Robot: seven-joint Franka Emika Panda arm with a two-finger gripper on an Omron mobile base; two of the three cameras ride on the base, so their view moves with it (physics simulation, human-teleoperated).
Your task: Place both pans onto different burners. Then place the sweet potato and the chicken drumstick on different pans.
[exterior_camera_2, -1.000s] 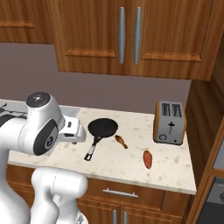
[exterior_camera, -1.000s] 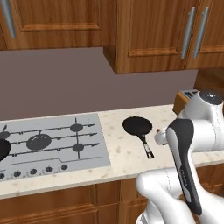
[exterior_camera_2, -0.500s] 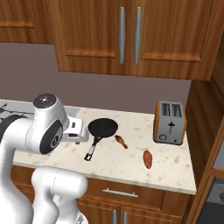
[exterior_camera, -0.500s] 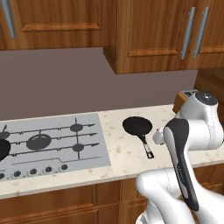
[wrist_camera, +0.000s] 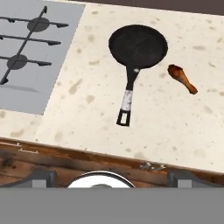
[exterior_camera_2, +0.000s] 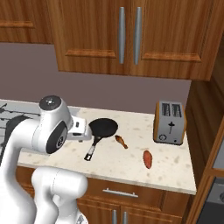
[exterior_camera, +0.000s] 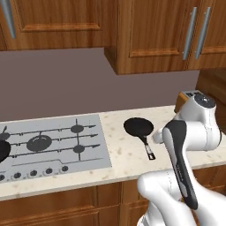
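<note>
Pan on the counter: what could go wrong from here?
1. The pan has a long thin handle; a grip far out on it may let the bowl tip or swing.
2. The drumstick lies close beside the bowl and could get knocked.
3. Another pan sits at the cooktop's left edge; pick a different burner.

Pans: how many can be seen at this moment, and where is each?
2. One pan lies on the counter right of the cooktop; another pan, cut by the frame edge, sits at the cooktop's left end. More may be out of frame.
</note>
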